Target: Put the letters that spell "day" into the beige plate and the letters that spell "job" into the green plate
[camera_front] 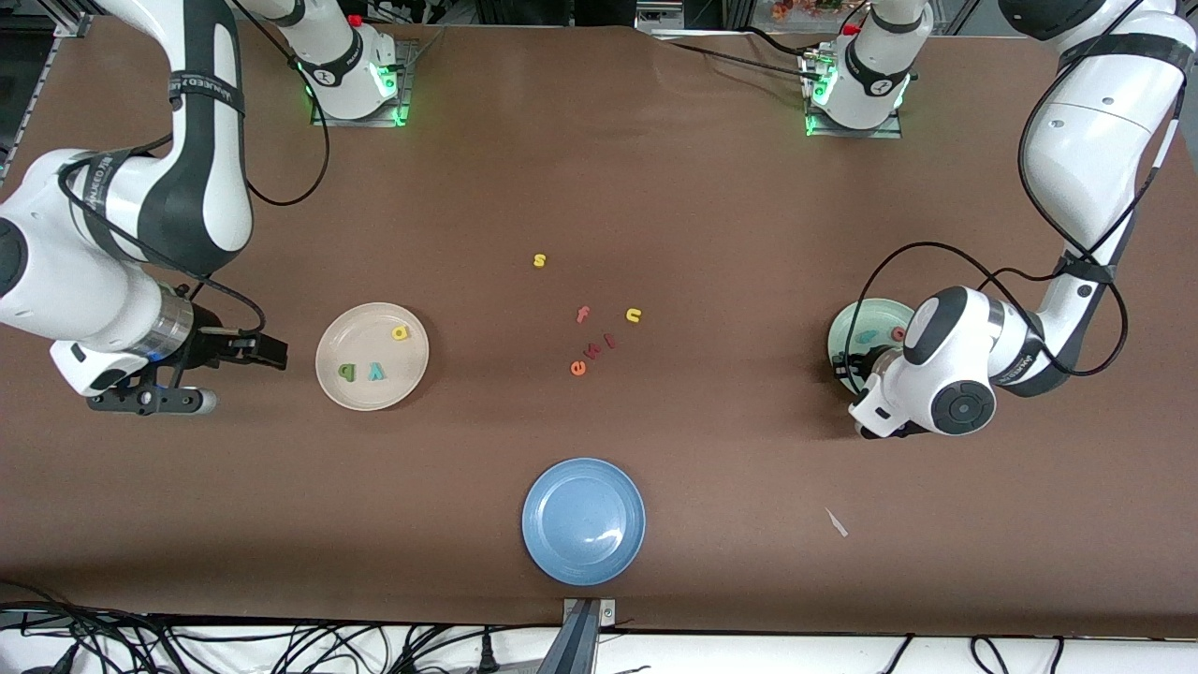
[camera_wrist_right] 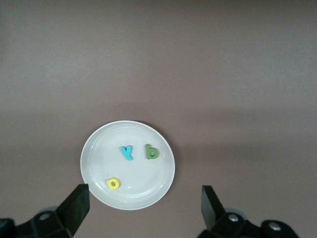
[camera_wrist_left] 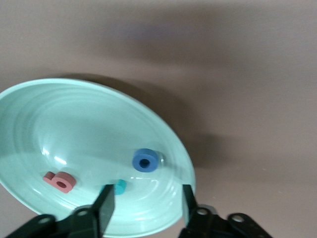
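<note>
Letters for "day": all three lie in the beige plate (camera_front: 329, 374). On the front view's clock face of that plate, the dark green "d" (camera_front: 346, 373) is at about 8 o'clock, the teal "y" (camera_front: 376, 371) is just beside it near the centre, and the yellow "a" (camera_front: 401, 331) is at about 1 o'clock near the rim.
Beige plate: sits toward the right arm's end of the table, at about 9 o'clock from the loose letters in mid-table.
Letters for "job": all three lie in the green plate (camera_wrist_left: 74, 114): the blue "o" (camera_wrist_left: 145, 160), the pinkish-red "b" (camera_wrist_left: 60, 181) and the teal "j" (camera_wrist_left: 119, 187), which is partly hidden by a finger.
Green plate: sits toward the left arm's end of the table, partly covered by the left arm in the front view.
Left gripper (camera_wrist_left: 146, 208): low over the green plate's rim, fingers apart, nothing between them.
Right gripper (camera_wrist_right: 143, 203): up over bare table just beside the beige plate, fingers wide apart and empty.
Loose letters: a yellow "s" (camera_front: 539, 260), a red "f" (camera_front: 582, 314), a yellow "u" (camera_front: 634, 315), an orange "e" (camera_front: 577, 368) and two small reddish pieces (camera_front: 600, 345) lie in mid-table.
Blue plate (camera_front: 583, 520): at about 6 o'clock from the loose letters, nearer the front camera.
</note>
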Robot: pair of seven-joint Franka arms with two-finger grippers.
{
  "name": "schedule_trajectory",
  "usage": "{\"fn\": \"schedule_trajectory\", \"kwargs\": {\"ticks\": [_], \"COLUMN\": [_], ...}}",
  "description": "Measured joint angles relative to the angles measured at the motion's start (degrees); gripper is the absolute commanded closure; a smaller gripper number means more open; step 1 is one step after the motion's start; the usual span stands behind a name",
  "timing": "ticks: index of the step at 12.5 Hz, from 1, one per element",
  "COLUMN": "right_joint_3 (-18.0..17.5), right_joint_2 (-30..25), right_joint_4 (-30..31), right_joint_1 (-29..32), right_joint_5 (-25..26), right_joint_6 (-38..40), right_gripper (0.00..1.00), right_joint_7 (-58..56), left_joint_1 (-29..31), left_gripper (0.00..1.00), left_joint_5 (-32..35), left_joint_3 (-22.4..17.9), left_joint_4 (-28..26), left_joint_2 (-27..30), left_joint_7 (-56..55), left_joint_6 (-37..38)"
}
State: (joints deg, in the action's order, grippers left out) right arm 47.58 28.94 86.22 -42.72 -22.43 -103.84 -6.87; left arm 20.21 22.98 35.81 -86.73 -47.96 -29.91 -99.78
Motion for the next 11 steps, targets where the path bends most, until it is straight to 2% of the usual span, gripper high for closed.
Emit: {"fn": "schedule_trajectory", "kwargs": {"ticks": [2, 6, 7, 9, 11], "right_joint_3": [0.20, -1.03, -3.93, -14.73, -25.41], "right_joint_2": [-0.01, -0.12, -0.78, -4.03, -8.05], "right_joint_4": [-2.14, -3.03, -3.13, -3.43, -3.54], "right_joint_1": [0.29, 0.74, 2.77, 11.91, 21.67], "right_joint_5": [0.00, -0.01, 0.02, 2.81, 8.32], "right_joint_6": [2.25, 6.41, 7.97, 9.33, 10.08], "right_gripper": [0.00, 0.00, 0.00, 0.00, 0.00], "right_joint_7": [0.00, 0.67, 1.46, 2.95, 3.54], "left_joint_1": [-0.14, -3.31, -4.27, -4.47, -3.63], "left_gripper": [0.00, 0.00, 0.00, 0.00, 0.00], "left_joint_5": [0.02, 0.02, 0.02, 0.04, 0.04], "left_joint_3": [1.28, 2.65, 2.61, 2.27, 1.22], "left_joint_4": [2.58, 14.25, 17.17, 20.82, 22.66], "left_joint_2": [1.25, 3.44, 3.49, 3.50, 3.48], "left_joint_7": [0.00, 0.17, 1.66, 9.36, 17.82], "left_joint_6": [0.39, 10.34, 12.24, 14.74, 16.36]}}
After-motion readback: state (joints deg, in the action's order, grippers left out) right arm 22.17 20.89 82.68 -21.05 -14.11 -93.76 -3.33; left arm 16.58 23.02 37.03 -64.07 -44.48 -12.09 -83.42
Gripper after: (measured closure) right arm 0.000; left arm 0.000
